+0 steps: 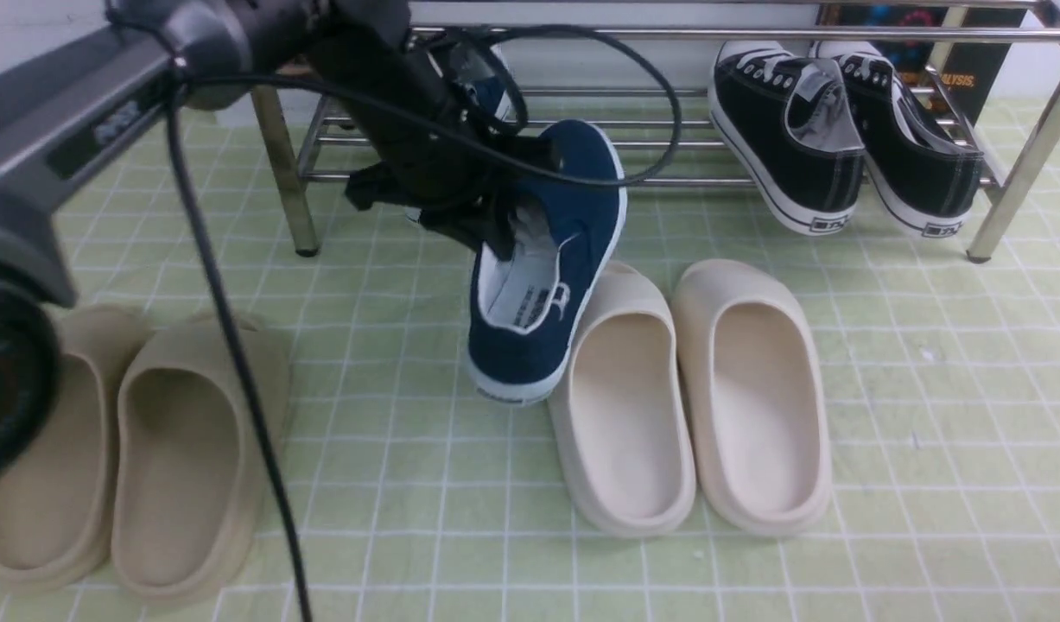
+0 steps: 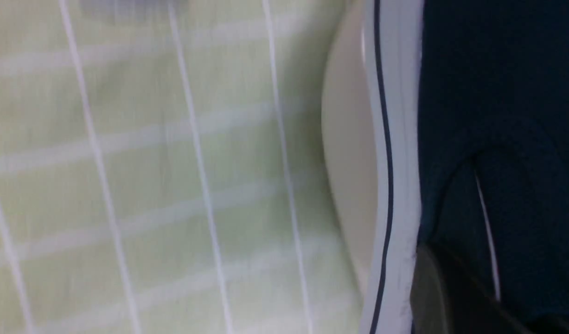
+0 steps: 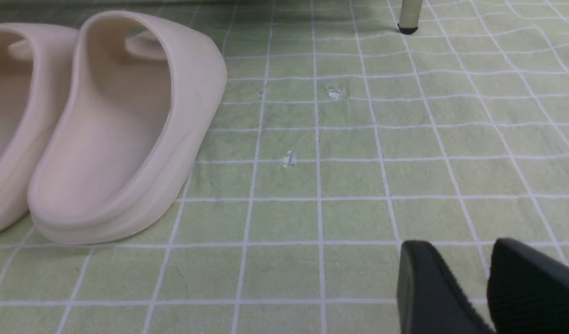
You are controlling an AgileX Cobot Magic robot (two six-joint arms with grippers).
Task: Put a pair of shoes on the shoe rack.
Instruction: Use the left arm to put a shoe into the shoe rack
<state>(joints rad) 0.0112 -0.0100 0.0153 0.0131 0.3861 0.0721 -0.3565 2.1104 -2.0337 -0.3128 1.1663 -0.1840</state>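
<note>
A pale green mat (image 1: 927, 389) with a white grid covers the floor, and the shoe rack (image 1: 668, 34) stands at its far edge. The left pincer (image 1: 486, 229) is clamped on the inner edge of the navy shoe (image 1: 573, 199) at its opening. The shoe hangs tilted, with its toe up against the rack's lower bars and its heel in the air above the mat, just beside the nearer of two cream slides (image 1: 625, 406). A patch of navy (image 1: 488, 91) shows behind the arm at the rack, too hidden to make out. Two black sneakers (image 1: 789, 138) lean on the rack's right half. Tan slides (image 1: 175, 449) lie near the left. The right pincer (image 3: 467, 253) hovers low over bare mat, its fingers parted and holding nothing.
</note>
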